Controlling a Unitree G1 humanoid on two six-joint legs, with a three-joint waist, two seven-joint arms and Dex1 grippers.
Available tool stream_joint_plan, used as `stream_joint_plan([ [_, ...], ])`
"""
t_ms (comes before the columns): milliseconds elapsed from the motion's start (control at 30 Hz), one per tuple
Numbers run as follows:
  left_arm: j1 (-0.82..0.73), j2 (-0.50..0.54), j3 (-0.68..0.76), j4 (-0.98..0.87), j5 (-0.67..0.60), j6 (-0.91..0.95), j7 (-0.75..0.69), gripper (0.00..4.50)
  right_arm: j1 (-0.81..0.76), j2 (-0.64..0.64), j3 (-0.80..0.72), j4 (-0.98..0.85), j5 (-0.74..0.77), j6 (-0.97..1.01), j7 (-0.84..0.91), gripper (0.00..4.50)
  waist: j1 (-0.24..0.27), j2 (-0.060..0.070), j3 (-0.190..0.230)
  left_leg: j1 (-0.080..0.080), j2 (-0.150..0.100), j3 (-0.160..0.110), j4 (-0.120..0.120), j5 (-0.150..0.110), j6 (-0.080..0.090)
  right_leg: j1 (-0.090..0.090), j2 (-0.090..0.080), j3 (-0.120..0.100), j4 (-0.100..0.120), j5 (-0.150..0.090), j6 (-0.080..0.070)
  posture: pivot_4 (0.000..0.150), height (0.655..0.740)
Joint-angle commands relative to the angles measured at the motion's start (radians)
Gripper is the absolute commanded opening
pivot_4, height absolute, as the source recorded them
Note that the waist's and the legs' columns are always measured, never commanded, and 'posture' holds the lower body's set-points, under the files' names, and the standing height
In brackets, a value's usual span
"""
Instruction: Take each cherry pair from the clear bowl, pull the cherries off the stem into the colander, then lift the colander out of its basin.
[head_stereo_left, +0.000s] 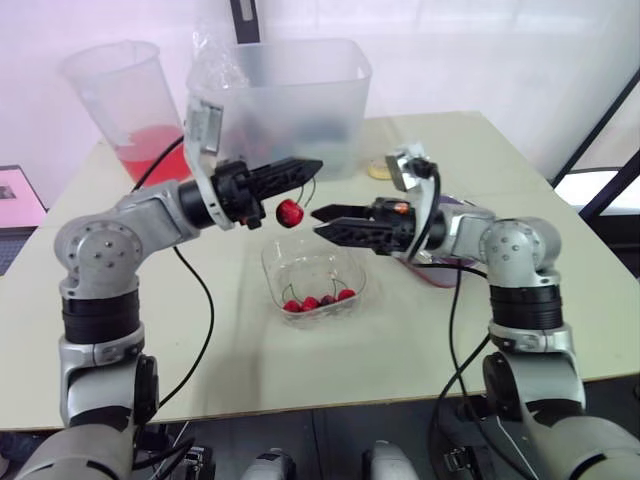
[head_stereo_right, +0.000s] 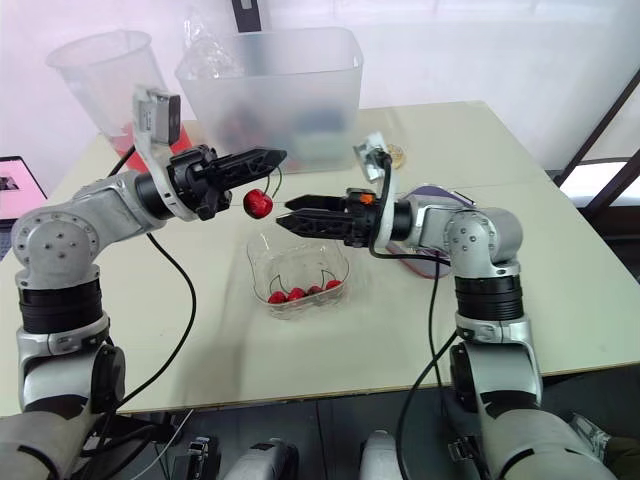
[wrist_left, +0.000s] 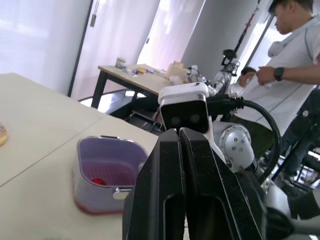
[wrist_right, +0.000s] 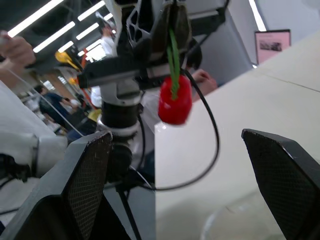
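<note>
Cherry (head_stereo_left: 289, 212) hangs stem-up from your left fingers (head_stereo_left: 285, 173), pinched on the stem (wrist_right: 173, 60); your right fingers (head_stereo_left: 345, 236), spread wide, point at it from just beside, on its right.

Basin (head_stereo_left: 428, 272) (purple) mostly hidden behind right arm (head_stereo_left: 470, 235).

- I can read no text, number, brand or sign anywhere.
- The pink flat sheet with a dark picture (head_stereo_left: 18, 200), off to my left, bears marks too small to read.
</note>
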Motion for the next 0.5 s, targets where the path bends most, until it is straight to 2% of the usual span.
stream_joint_plan([
  [33,-0.03,-0.004,0.011,-0.03,-0.014,-0.02,0.006,0.0,-0.009,0.056,-0.041,-0.028,0.054,-0.014,-0.08,4.48,-0.002,0.0,0.0,0.0,0.0,0.0,0.0,0.0,0.0,0.0,0.0,0.0,0.0,0.0,0.0,0.15,0.74],
  [267,-0.032,-0.01,0.002,-0.031,-0.016,-0.019,0.0,0.0,-0.01,0.124,-0.04,-0.038,0.094,-0.02,-0.169,4.48,-0.005,0.0,0.0,0.0,0.0,0.0,0.0,0.0,0.0,0.0,0.0,0.0,0.0,0.0,0.0,0.15,0.74],
  [300,-0.032,-0.009,0.0,-0.031,-0.016,-0.019,-0.002,0.0,-0.009,0.129,-0.038,-0.037,0.096,-0.023,-0.176,4.03,-0.005,0.0,0.0,0.0,0.0,0.0,0.0,0.0,0.0,0.0,0.0,0.0,0.0,0.0,0.0,0.15,0.74],
  [367,-0.032,-0.01,0.0,-0.033,-0.017,-0.019,-0.001,0.0,-0.007,0.134,-0.038,-0.037,0.102,-0.026,-0.189,3.63,-0.005,0.0,0.0,0.0,0.0,0.0,0.0,0.0,0.0,-0.001,0.0,0.0,0.0,0.0,0.0,0.15,0.74],
  [467,-0.034,-0.009,0.0,-0.03,-0.014,-0.021,-0.003,0.0,-0.007,0.129,-0.03,-0.034,0.099,-0.034,-0.194,2.21,-0.004,0.0,0.0,0.0,0.0,0.0,0.0,0.0,0.0,0.0,0.0,0.0,0.001,0.0,0.0,0.15,0.74],
  [500,-0.034,-0.008,0.0,-0.029,-0.014,-0.022,-0.004,0.0,-0.007,0.124,-0.026,-0.033,0.097,-0.036,-0.194,2.21,-0.004,0.0,0.0,0.0,0.0,0.0,0.0,0.0,0.0,0.0,0.0,0.0,0.001,0.0,0.0,0.15,0.74],
])
